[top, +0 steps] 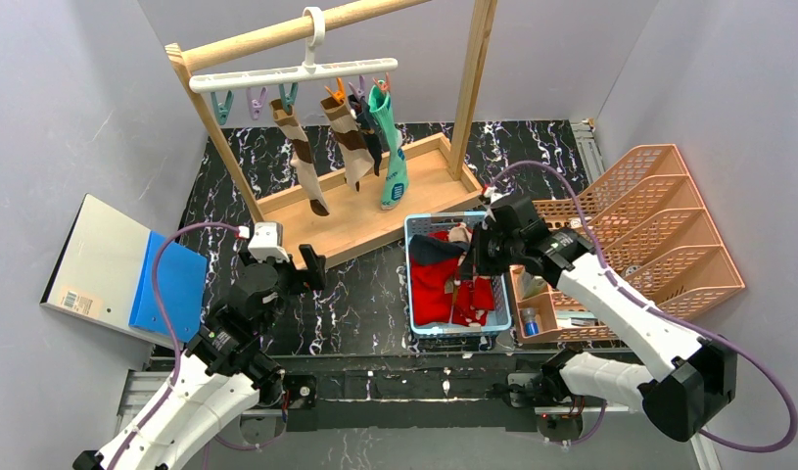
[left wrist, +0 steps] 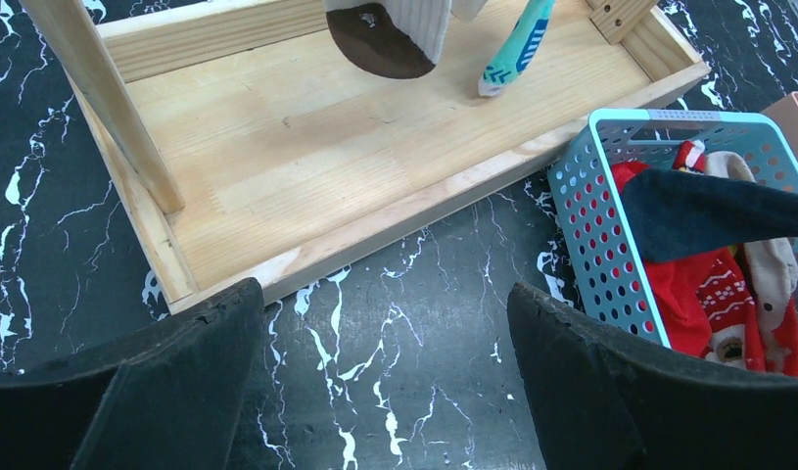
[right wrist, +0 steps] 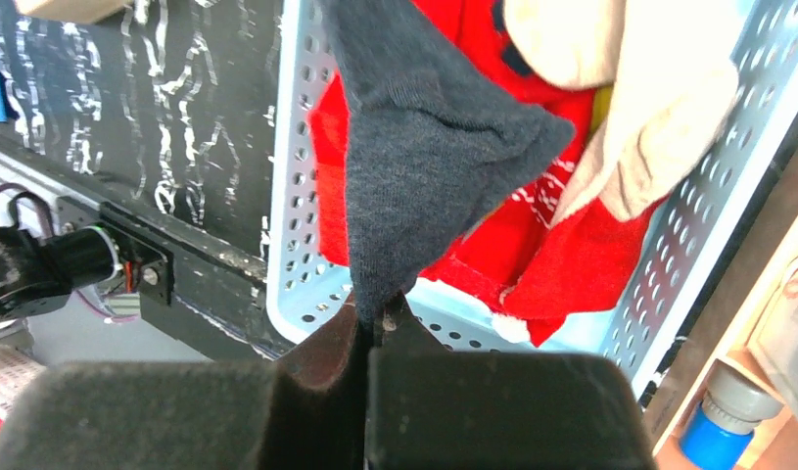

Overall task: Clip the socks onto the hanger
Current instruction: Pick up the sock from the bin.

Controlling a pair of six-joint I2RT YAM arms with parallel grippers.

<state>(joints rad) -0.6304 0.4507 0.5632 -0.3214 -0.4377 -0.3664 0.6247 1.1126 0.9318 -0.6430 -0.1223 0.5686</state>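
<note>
The white hanger hangs by its hook from the wooden rail. Clipped under it are two brown-and-beige banded socks, a dark navy sock and a teal sock. A blue basket holds red socks and a beige sock. My right gripper is shut on a corner of a dark navy sock, which is stretched up above the basket. My left gripper stands open over the black marble table, left of the basket, with nothing between its fingers.
The wooden rack's tray base lies just beyond my left gripper. An orange slotted organizer stands right of the basket, with a blue and grey bottle in it. A blue folder lies on a white board at the left.
</note>
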